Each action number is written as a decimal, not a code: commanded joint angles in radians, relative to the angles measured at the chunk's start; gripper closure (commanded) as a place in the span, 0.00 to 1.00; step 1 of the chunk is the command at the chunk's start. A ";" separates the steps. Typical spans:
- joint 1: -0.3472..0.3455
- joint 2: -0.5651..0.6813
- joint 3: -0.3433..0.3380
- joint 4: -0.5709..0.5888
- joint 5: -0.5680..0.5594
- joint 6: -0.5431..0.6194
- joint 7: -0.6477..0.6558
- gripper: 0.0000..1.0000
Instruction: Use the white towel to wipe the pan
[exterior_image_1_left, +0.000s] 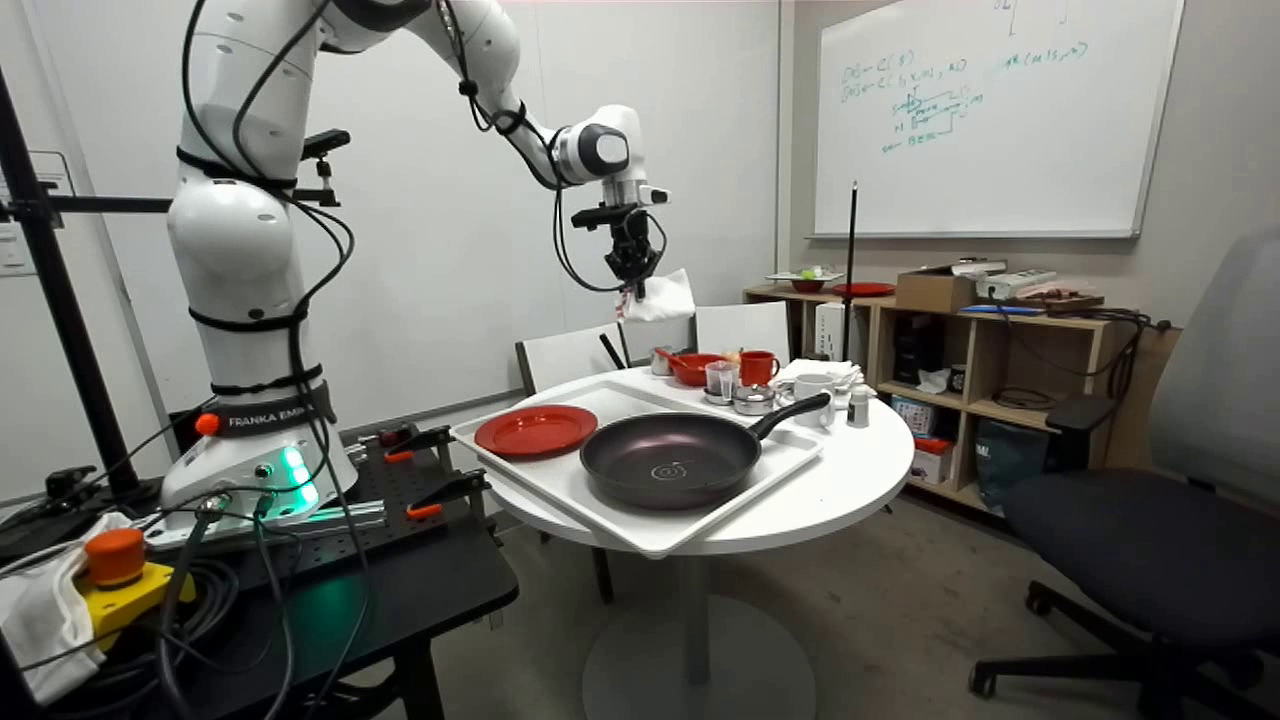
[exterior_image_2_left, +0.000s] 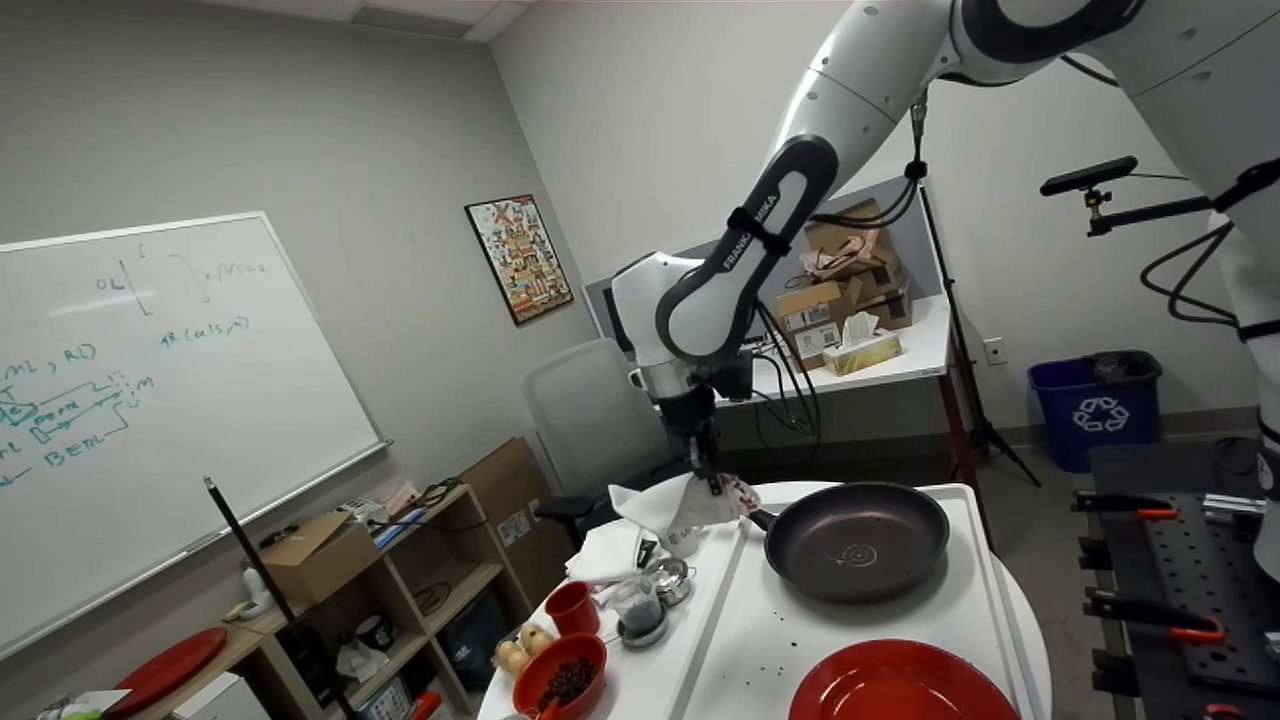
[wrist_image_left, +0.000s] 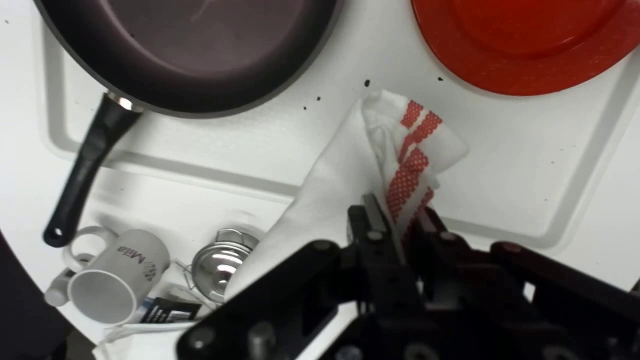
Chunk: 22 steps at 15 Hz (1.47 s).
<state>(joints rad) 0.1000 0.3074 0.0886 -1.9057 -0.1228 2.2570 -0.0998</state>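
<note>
The hand (wrist_image_left: 400, 215) had the towel (wrist_image_left: 335, 175) pinched in midair, but the pan (wrist_image_left: 205, 57) was sitting lower on the tray (wrist_image_left: 505, 175), off to the hand's upper left in wrist view, handle (wrist_image_left: 92, 162) slanting down-left.

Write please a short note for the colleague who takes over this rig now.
The black two-finger gripper is closed on the red-striped white cloth towel, held in the air.
The long-handled round dark frying pan lies on the white rectangular tray, beside the round red plate.
Done: towel grasped and raised.
Left: bring the towel to the pan and wipe; they do not touch. Whether any wiping is done, I cannot tell.
</note>
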 joint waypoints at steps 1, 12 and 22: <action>-0.050 -0.137 -0.039 -0.134 0.019 0.010 0.014 0.92; -0.179 -0.169 -0.165 -0.266 0.019 -0.119 0.050 0.93; -0.180 -0.149 -0.164 -0.255 0.011 -0.108 0.045 0.93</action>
<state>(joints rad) -0.0832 0.1463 -0.0754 -2.1731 -0.1112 2.1560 -0.0620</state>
